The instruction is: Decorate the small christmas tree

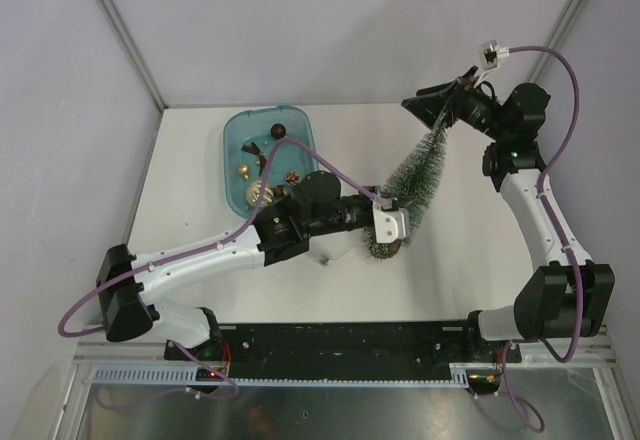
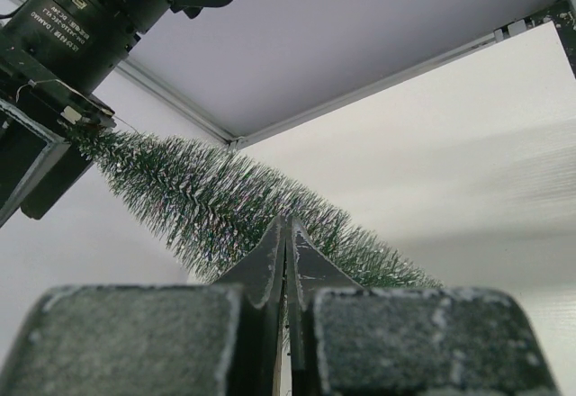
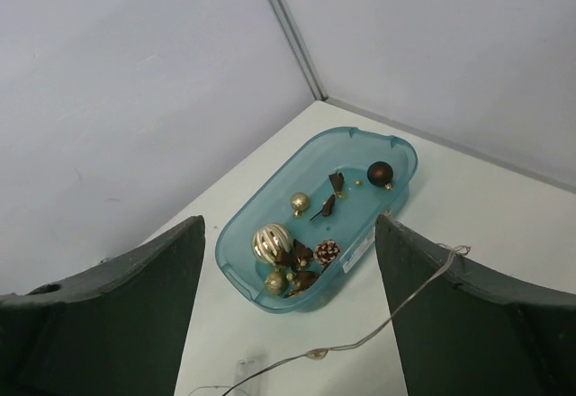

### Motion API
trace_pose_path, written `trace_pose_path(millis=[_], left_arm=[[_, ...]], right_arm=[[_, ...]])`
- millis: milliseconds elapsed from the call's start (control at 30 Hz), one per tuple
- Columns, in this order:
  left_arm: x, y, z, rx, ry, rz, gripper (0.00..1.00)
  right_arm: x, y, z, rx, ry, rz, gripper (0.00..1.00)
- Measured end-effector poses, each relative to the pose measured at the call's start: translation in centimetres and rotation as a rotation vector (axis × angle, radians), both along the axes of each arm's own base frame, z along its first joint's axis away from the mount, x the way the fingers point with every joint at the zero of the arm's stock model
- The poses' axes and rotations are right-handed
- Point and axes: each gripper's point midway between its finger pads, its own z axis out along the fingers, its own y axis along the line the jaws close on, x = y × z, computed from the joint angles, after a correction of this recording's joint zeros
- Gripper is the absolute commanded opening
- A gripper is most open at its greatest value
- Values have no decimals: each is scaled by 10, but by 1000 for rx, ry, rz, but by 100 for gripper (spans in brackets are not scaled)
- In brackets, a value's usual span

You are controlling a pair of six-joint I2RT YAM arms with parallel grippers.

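Observation:
The small christmas tree point(image 1: 418, 172) leans on the table, its brown base point(image 1: 383, 248) near the middle and its tip up by my right gripper point(image 1: 432, 110). In the left wrist view the tree point(image 2: 216, 202) runs across behind my left gripper point(image 2: 288, 220), whose jaws are pressed together right at the bristles. My left gripper point(image 1: 400, 212) sits by the tree's upper part. My right gripper point(image 3: 290, 225) is open, and a thin light-string wire point(image 3: 378, 328) drapes over its right finger point(image 3: 468, 306). The tree is out of the right wrist view.
A blue tray point(image 1: 232, 175) at the back left holds gold and brown baubles, a pine cone and small bows; it also shows in the right wrist view point(image 3: 236, 234). A small pale box point(image 3: 238, 369) lies on the table at the wire's end. White walls enclose the table.

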Motion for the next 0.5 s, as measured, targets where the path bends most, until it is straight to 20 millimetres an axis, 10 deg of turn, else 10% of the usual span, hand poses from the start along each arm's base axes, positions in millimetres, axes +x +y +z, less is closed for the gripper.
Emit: trace_pose_path(millis=[500], left_arm=[[-6,-1,0,7,-17,-12,0]], right_arm=[[23,-21,-17,2,46,-67,99]])
